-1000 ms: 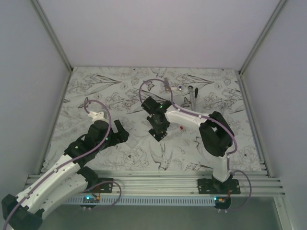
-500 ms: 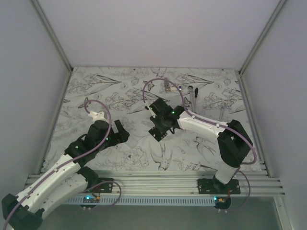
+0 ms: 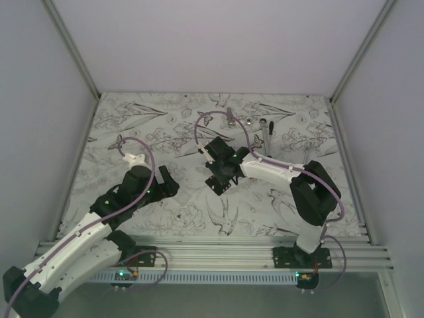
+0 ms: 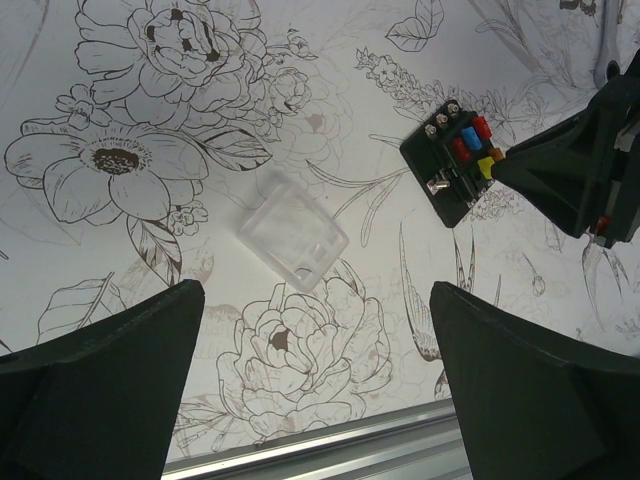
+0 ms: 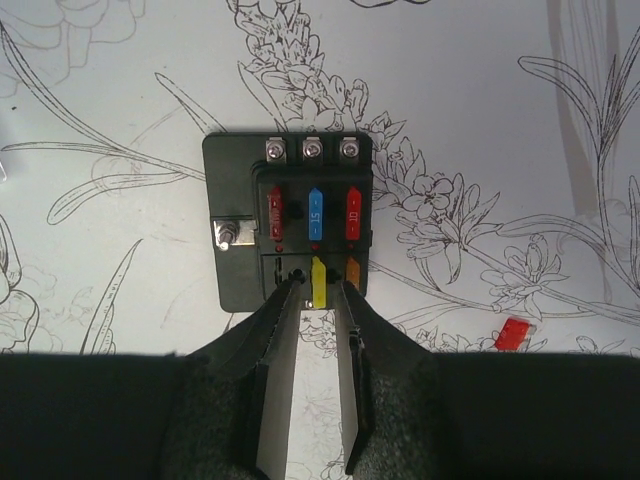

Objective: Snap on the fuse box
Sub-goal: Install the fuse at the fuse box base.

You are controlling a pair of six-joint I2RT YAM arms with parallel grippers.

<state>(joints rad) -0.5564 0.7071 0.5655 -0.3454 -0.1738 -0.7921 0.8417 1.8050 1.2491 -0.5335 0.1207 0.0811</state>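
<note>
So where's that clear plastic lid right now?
In the left wrist view, the clear lid lies on the flowered table, apart from the fuse box on its left-arm side, ahead of the open left pincer.

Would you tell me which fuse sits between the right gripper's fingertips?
The yellow fuse in the fuse box; the red fuses, blue fuse and orange fuse lie outside the right gripper's fingers.

Floral line-print table cover (image 3: 165,132) across the middle of the frame. Closed in by plain pale walls (image 3: 218,40) at upper left, top and right. Ribbed aluminium rail (image 3: 218,255) along the lower edge, under soft, even light.
</note>
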